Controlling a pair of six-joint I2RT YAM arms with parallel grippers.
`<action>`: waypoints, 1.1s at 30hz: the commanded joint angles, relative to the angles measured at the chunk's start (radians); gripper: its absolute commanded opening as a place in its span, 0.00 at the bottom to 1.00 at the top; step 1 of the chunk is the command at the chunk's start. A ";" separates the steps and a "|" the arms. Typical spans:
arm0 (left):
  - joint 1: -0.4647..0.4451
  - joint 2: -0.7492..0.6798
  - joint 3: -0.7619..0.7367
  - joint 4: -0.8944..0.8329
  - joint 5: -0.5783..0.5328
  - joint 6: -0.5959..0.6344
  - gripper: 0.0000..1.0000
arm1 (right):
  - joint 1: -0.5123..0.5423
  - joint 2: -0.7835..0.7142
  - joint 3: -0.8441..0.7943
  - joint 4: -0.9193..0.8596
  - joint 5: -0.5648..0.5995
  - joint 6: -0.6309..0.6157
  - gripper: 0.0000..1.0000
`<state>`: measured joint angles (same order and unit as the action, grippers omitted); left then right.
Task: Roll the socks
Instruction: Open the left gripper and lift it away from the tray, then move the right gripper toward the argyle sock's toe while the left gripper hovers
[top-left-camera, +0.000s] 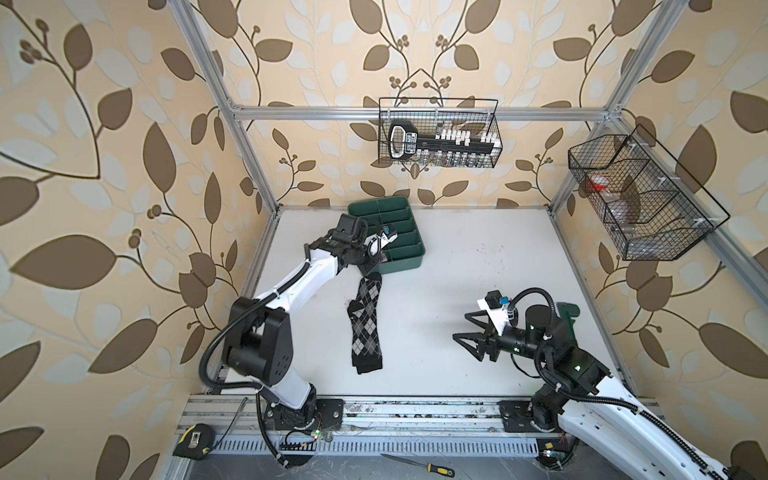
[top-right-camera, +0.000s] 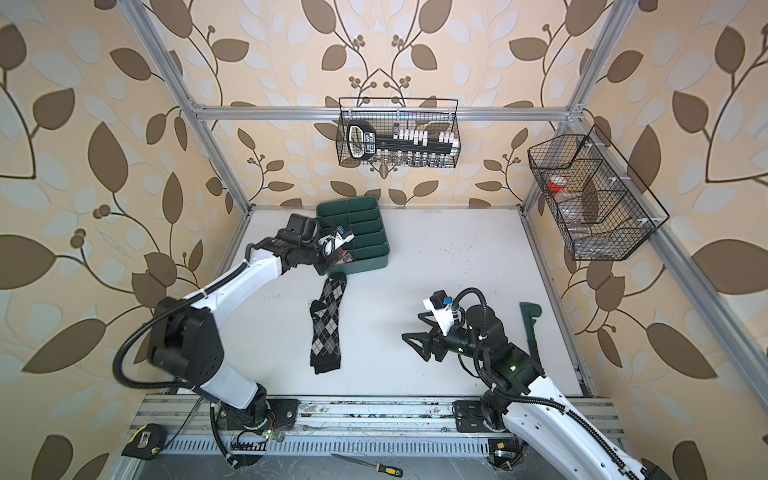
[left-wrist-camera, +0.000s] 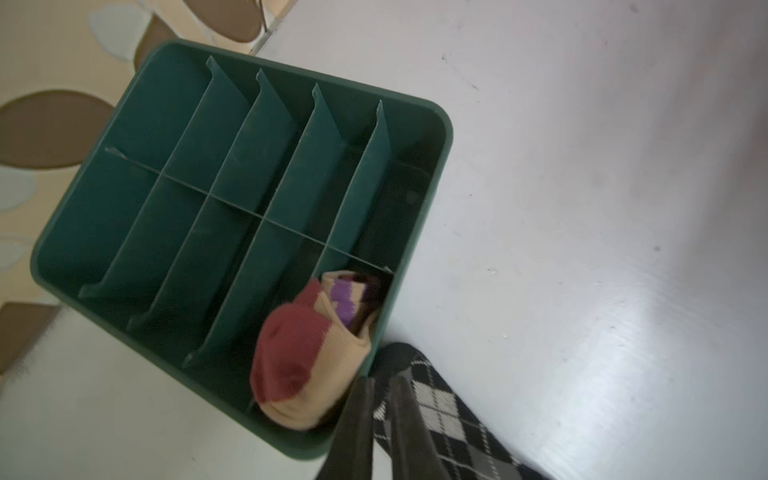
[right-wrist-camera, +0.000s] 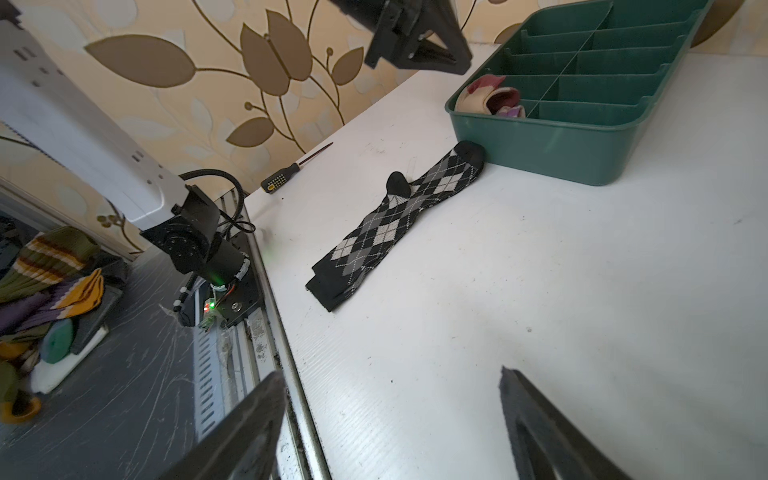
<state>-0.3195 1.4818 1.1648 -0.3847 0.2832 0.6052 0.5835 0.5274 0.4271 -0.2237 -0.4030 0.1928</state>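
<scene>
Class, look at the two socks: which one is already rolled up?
The beige sock with the maroon toe, bundled in a corner compartment of the green tray; the argyle sock lies flat on the table.

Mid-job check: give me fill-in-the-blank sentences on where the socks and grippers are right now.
1. The sock lying flat on the table has an ____ pattern.
2. The rolled beige sock sits in a ____ compartment of the green tray.
3. The right gripper hovers with its jaws ____.
4. The left gripper hangs above that tray corner, holding ____.
Missing words: argyle; corner; open; nothing.
</scene>
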 joint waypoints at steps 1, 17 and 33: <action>0.003 -0.293 -0.114 0.239 0.041 -0.185 0.45 | 0.009 -0.035 0.028 0.020 0.103 -0.047 0.81; 0.003 -0.933 -0.347 0.131 -0.192 -0.823 0.99 | 0.301 0.457 0.364 0.113 0.464 -0.191 0.84; -0.032 -1.057 -0.396 -0.153 -0.472 -1.020 0.99 | 0.371 1.058 0.243 0.922 0.525 0.793 0.81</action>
<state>-0.3363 0.4397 0.7780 -0.5167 -0.1333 -0.3946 0.9482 1.5124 0.6231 0.5236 0.1020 0.8524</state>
